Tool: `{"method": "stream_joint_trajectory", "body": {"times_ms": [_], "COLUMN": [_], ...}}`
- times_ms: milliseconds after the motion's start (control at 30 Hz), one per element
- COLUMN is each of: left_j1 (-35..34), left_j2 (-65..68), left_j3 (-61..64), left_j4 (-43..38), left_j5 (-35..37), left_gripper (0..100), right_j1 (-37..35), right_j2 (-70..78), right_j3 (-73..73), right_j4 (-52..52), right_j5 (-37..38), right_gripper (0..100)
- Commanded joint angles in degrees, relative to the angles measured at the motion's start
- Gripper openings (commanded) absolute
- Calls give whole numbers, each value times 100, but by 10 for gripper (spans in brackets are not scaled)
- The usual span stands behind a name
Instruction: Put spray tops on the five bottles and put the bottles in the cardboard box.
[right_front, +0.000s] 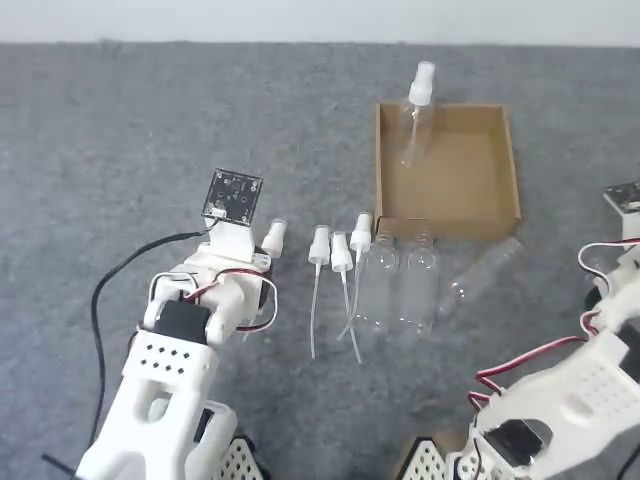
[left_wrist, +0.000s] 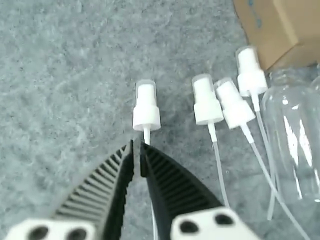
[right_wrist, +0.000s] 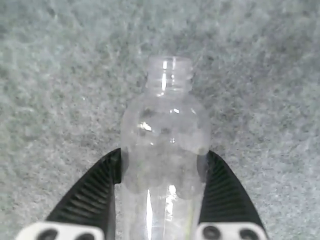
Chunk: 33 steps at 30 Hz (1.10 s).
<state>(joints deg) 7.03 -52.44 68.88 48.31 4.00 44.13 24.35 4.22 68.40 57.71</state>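
Left gripper (left_wrist: 137, 145) pinches the tube of a spray top (left_wrist: 146, 107) mid-table, beside three other tops (right_front: 341, 252). Right gripper (right_wrist: 163, 154) clamps an uncapped bottle (right_wrist: 167, 120). A capped bottle (right_front: 415, 125) stands in the box.

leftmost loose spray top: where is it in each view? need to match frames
High view: leftmost spray top lies on the carpet at the tip of the left hand, left of three other tops.
Left wrist view: right ahead of that hand, tube between its jaws.
Right wrist view: aimed elsewhere, at a bottle held in the right hand.
Shared landmark: cardboard box, corner in the left wrist view too.
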Motion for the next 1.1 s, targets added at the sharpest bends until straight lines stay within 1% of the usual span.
{"method": "stream_joint_trajectory", "body": {"times_ms": [0,200,433,633,867,933,1067], "left_j1": [-18,18,-185,-193,-193,-193,-193], "left_j2": [-211,-176,-176,-167,-167,-167,-167], "left_j3": [-84,-268,-400,-382,-374,-374,-374], "left_j4": [-123,79,167,185,202,211,211], "left_j5": [-53,-53,-53,-53,-53,-53,-53], "left_gripper": [13,13,13,13,13,13,13], "right_j1": [92,57,92,40,92,75,40], "right_j2": [453,338,-110,-681,-1121,-1121,-1121], "right_j3": [202,158,193,167,193,193,202], "right_j4": [215,224,233,1147,1253,1253,1209], "right_j5": [-44,-70,-70,-88,-88,-88,-185], "right_gripper": [62,62,62,64,71,102,200]}}
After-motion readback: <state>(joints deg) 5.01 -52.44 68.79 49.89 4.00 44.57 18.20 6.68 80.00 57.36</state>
